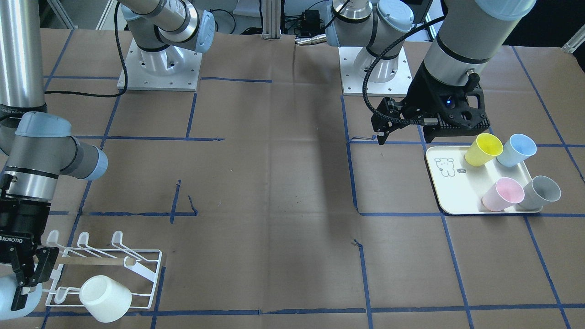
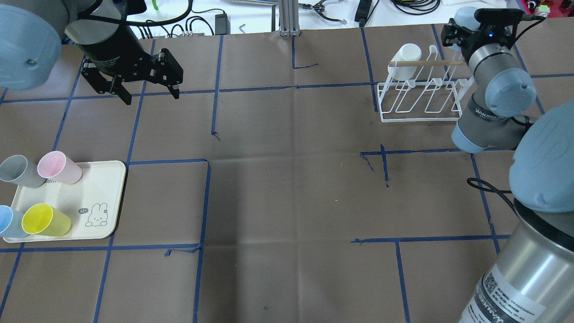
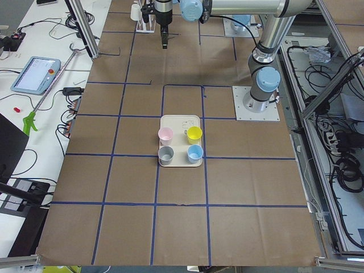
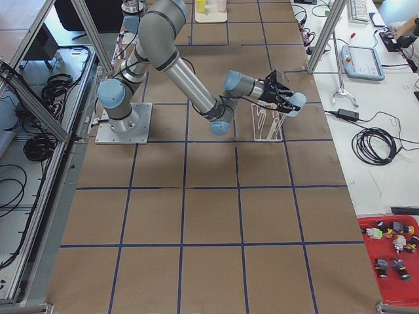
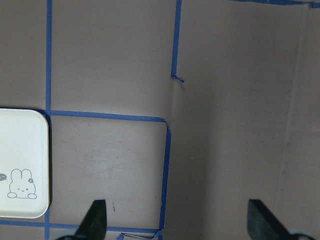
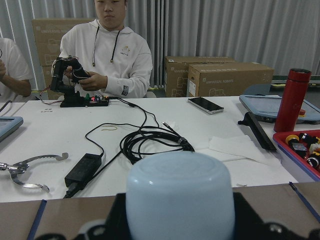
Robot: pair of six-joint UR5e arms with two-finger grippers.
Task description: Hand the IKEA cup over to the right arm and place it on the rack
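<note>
Your left tool (image 2: pixel 151 98) hangs over the worktop (image 2: pixel 291 179) with its fingers spread wide. Farther right, a white cup (image 2: pixel 406 54) sits on the rack (image 2: pixel 419 107). Your right tool (image 1: pixel 29 279) pinches the pale blue cup (image 6: pixel 180 200) just beside the rack.

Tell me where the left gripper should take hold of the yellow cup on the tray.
Probably the rim of the yellow cup, from above: it stands upright, mouth open, so one finger can go inside, one outside. Pinch the side facing the rabbit drawing; the blue cup crowds the other side. The left gripper is open.
</note>
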